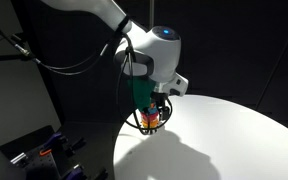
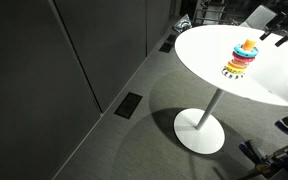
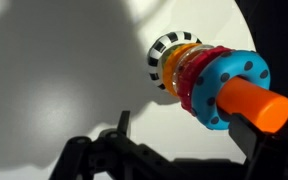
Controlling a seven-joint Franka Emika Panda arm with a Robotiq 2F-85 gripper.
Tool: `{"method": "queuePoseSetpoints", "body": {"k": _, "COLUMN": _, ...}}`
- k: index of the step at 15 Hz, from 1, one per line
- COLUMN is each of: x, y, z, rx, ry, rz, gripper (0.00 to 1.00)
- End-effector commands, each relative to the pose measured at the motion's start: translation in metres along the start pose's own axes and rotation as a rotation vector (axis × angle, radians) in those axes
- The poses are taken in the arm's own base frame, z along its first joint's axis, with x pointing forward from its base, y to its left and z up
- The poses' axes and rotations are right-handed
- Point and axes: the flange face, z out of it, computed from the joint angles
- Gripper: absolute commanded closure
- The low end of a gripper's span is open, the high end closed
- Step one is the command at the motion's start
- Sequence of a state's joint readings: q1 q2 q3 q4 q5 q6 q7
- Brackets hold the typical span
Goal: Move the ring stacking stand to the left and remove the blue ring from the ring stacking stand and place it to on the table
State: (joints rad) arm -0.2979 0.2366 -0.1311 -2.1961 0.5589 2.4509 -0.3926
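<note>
The ring stacking stand stands upright near the edge of the round white table. In the wrist view its striped base and stacked rings show, with the blue ring uppermost under the orange top. My gripper is open. Its fingers are both to one side of the stand's top, and the orange top lies close against one finger. In an exterior view the gripper hangs at a slight tilt over the stand at the table's near edge.
The table stands on a single pedestal foot over grey carpet. Dark wall panels and a floor vent lie beside it. Dark equipment sits low beside the table. The stand is close to the table's rim.
</note>
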Motion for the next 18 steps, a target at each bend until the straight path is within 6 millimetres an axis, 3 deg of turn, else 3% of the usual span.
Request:
{"method": "queuePoseSetpoints", "body": {"k": 1, "x": 0.000, "y": 0.000, "z": 0.000, "rx": -0.001, "ry": -0.001, "rz": 0.001, "gripper": 0.00}}
{"method": "queuePoseSetpoints", "body": {"k": 10, "x": 0.006, "y": 0.000, "z": 0.002, "rx": 0.082, "ry": 0.028, "rz": 0.000, "gripper": 0.00}}
{"method": "queuePoseSetpoints", "body": {"k": 18, "x": 0.006, "y": 0.002, "z": 0.030, "rx": 0.128, "ry": 0.000, "rz": -0.021, "gripper": 0.00}}
